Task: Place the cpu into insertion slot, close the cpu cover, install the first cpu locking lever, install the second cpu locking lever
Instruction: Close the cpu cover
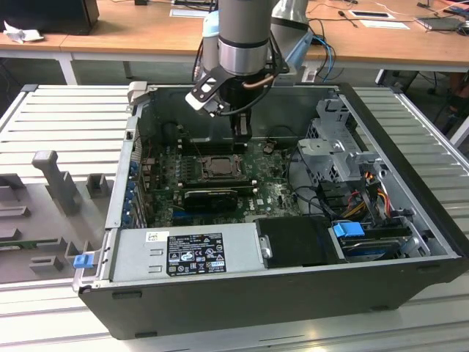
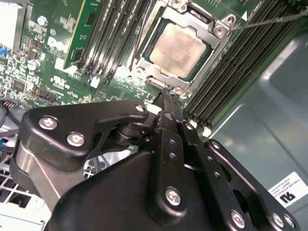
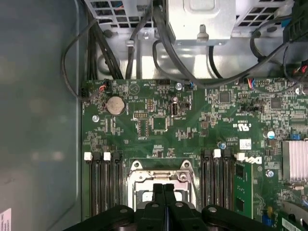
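The cpu (image 2: 179, 44) sits flat in the insertion slot (image 1: 199, 170) with the cpu cover (image 2: 142, 61) down around it, so I judge we're at the first locking lever. A thin lever rod (image 2: 274, 18) runs off from one cover corner. My gripper (image 2: 168, 96) hangs just beside the cover's edge, fingers pinched together on nothing, and I reckon this step calls for a careful push with the closed tip, not a grasp.

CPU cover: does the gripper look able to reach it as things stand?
Probably yes: the shut gripper hangs close by the cpu cover, which lies flat around the cpu, with nothing between them.
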Controlling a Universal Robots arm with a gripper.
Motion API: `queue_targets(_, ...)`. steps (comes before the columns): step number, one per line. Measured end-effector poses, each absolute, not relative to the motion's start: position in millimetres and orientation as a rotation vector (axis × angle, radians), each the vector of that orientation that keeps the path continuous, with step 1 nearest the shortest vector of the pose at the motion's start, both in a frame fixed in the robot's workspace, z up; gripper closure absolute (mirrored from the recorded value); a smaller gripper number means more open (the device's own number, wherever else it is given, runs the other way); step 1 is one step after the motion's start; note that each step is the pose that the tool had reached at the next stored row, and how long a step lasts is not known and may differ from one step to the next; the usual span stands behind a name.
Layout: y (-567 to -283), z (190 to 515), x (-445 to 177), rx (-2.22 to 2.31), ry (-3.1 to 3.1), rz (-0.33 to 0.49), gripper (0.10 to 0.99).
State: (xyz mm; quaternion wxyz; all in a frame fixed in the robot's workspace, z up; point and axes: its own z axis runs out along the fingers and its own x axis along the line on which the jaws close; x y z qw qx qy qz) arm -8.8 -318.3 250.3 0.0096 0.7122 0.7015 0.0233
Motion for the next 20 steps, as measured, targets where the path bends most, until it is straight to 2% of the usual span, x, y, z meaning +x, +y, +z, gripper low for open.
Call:
queue_targets(7,-319,233,-13,2.189,2.236,0.063,0.980)
queue_targets(20,-319,232,-40,2.185,2.240,0.063,0.980)
